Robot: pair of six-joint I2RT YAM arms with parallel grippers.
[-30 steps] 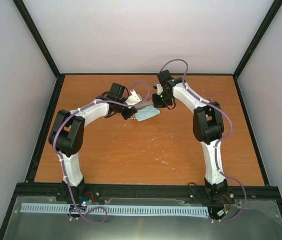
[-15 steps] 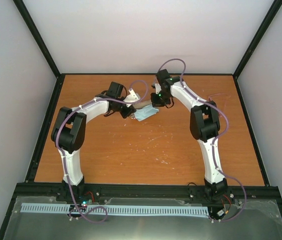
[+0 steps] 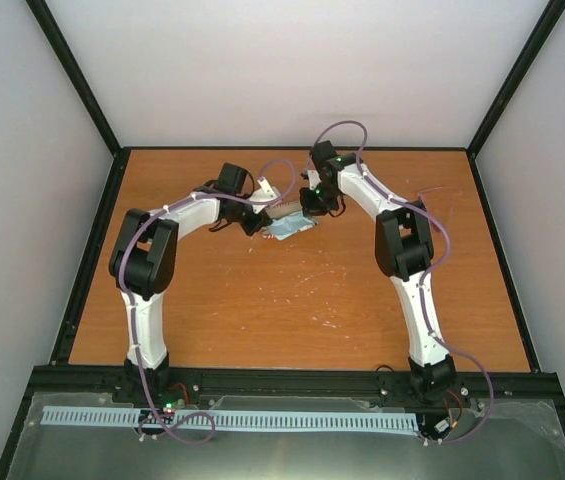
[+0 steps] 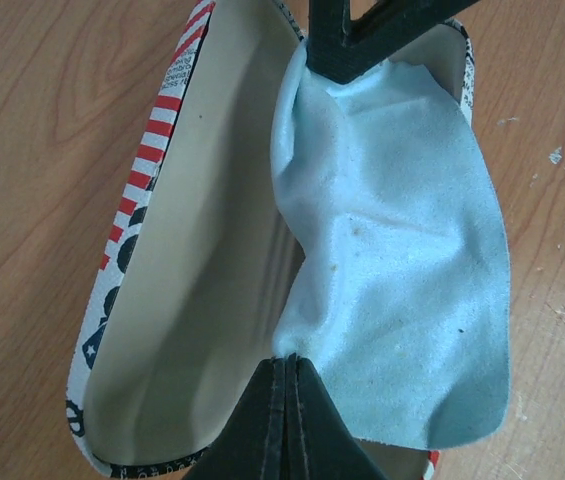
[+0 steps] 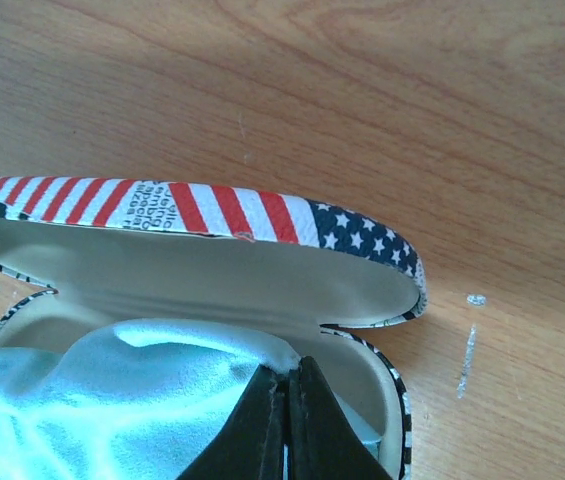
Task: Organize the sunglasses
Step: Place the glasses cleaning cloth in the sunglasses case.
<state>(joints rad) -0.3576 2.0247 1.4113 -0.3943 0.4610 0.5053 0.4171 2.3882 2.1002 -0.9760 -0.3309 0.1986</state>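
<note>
Hard clamshell glasses case w/ stars-and-stripes print and cream lining (image 4: 187, 260) lies open at the far-centre of the orange-brown wooden table (image 3: 292, 300), between the two wrists. A light-blue microfibre cloth (image 4: 402, 250) is spread across the case's open lower half and hangs over the rim on the side away from the lid. The lid stands up behind it, printed side out, w/ red and white stripes along most of it and white stars on dark blue at one end. Left gripper (image 4: 287, 372) comes in from the left. Its fingers are pressed together on one edge of the cloth, which bunches into a fold at the pinch. Right gripper (image 5: 284, 385) comes in from the far right, its fingers likewise closed tight on the opposite edge. In the left wrist view it shows as a dark wedge at the top w/ the cloth gathered under it. The cloth is stretched between the two pinches, creased through the middle. Can't tell whether sunglasses lie under it, as the cloth covers that half. A few pale scratches mark the table just beside the case.
</note>
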